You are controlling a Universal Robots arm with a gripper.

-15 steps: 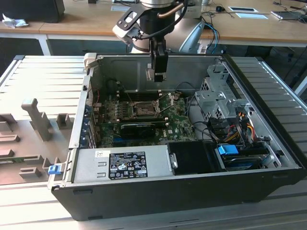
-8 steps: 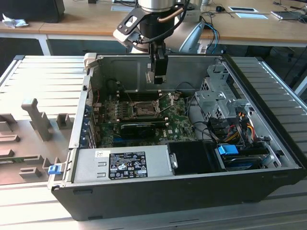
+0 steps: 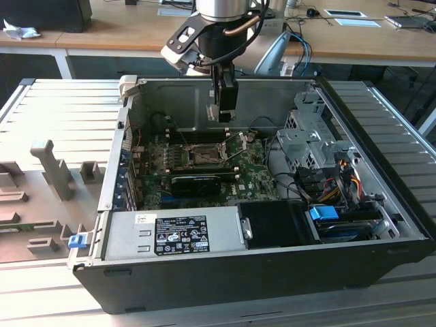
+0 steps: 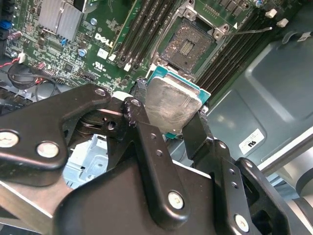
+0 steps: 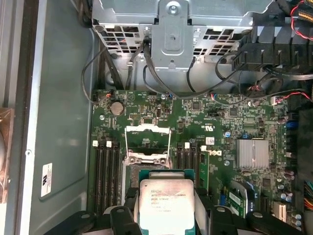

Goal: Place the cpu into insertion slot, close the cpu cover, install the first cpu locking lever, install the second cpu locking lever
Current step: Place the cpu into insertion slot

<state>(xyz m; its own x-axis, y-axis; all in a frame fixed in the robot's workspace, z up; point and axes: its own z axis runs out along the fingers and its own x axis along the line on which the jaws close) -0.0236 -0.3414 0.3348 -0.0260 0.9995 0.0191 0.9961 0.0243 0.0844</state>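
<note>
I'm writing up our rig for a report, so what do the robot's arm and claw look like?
The arm ends in a silver metal cylinder, with black and copper-coloured cables looping beside it. The claw is black: flat linkage bars pinned with round silver screws, tapering into two narrow fingers.

Held in the jaws above the bare insertion slot [image 4: 191, 43]: the cpu [image 4: 173, 105].

Thin square chip with a dull silver-grey lid on a teal-edged base, pinched at two opposite edges, flat face toward both wrist views, clear of the board. Below, slot pins exposed; cpu cover [image 5: 147, 129], a silver windowed frame, swung up and open; two thin wire locking levers [image 5: 126, 147] unlatched beside the slot.
</note>
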